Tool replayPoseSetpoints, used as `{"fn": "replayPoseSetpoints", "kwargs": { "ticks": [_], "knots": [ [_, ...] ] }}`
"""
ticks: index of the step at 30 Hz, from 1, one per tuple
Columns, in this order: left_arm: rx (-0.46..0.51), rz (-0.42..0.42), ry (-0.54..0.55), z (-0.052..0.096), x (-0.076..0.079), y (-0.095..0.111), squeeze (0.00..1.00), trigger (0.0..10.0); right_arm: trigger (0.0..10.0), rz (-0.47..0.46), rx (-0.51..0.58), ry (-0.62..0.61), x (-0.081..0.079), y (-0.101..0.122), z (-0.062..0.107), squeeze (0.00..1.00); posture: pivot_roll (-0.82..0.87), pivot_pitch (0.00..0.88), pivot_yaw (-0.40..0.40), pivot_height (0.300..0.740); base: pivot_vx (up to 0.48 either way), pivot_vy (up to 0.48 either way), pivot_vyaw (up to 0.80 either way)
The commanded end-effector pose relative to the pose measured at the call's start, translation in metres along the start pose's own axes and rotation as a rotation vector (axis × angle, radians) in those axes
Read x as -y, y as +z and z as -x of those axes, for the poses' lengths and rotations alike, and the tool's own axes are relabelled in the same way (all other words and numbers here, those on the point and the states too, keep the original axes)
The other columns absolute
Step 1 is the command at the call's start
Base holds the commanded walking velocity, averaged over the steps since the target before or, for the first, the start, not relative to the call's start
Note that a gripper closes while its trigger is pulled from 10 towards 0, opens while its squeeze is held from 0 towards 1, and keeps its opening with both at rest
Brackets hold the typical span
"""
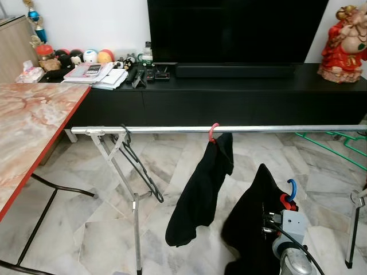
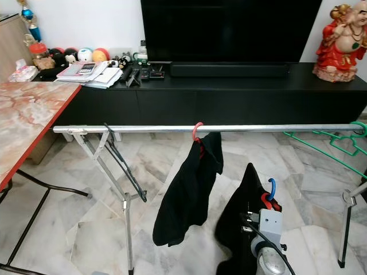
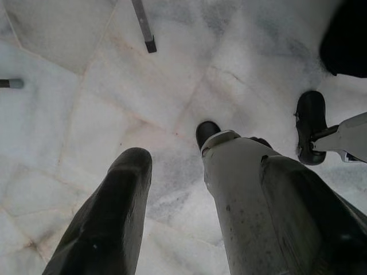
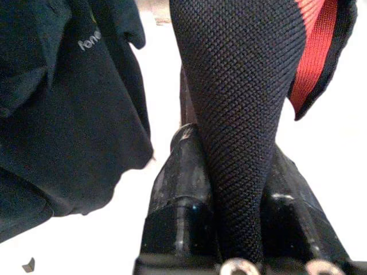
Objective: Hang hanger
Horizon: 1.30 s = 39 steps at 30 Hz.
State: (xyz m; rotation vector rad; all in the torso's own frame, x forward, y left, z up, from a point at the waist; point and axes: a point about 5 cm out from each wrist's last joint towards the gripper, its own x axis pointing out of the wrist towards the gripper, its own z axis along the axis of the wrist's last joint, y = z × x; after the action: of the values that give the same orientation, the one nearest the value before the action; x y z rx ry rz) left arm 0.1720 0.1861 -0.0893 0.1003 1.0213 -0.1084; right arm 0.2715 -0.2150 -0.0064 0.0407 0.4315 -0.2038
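Blue-hooked hanger (image 1: 292, 188) with black garment (image 1: 255, 220), below rail (image 1: 172, 129) beside hung garment (image 1: 200, 192).

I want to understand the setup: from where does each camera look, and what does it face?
Left eye view: head, facing forward and down at the metal rail; right arm low at right.
Right eye view: same head, same rail and hung black garment.
Left wrist view: left arm, facing the marble floor; left gripper open.
Right wrist view: right gripper shut on held black garment.
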Motion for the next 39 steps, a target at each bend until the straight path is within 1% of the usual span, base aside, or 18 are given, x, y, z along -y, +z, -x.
{"fn": "replayPoseSetpoints", "kwargs": {
  "ticks": [1,13,16,20,39],
  "knots": [
    [-0.020,0.004,0.001,0.0011,-0.0010,-0.0067,0.00,10.0,10.0,-0.002,0.027,0.001,-0.0019,0.0068,-0.0022,0.00,0.09,0.054,0.012,0.740,0.000,0.000,0.00],
    [-0.020,0.006,0.003,0.0013,-0.0021,-0.0068,0.00,10.0,10.0,-0.002,0.029,0.002,-0.0031,0.0075,-0.0026,0.00,0.10,0.060,0.021,0.740,0.000,0.000,0.00],
    [-0.021,0.006,0.002,0.0013,-0.0022,-0.0068,0.00,10.0,10.0,0.013,0.037,0.007,-0.0036,0.0084,-0.0027,0.00,0.10,0.060,0.024,0.740,0.000,0.000,0.00],
    [-0.018,0.007,0.001,0.0012,-0.0022,-0.0062,0.00,10.0,10.0,0.004,0.044,0.007,-0.0055,0.0102,-0.0033,0.00,0.10,0.066,0.024,0.740,-0.264,0.000,0.00],
    [-0.017,0.003,-0.002,0.0009,-0.0011,-0.0053,0.00,10.0,10.0,0.015,0.048,0.001,-0.0037,0.0117,-0.0041,0.00,0.09,0.054,0.018,0.740,-0.301,0.000,0.00]
  ]
}}
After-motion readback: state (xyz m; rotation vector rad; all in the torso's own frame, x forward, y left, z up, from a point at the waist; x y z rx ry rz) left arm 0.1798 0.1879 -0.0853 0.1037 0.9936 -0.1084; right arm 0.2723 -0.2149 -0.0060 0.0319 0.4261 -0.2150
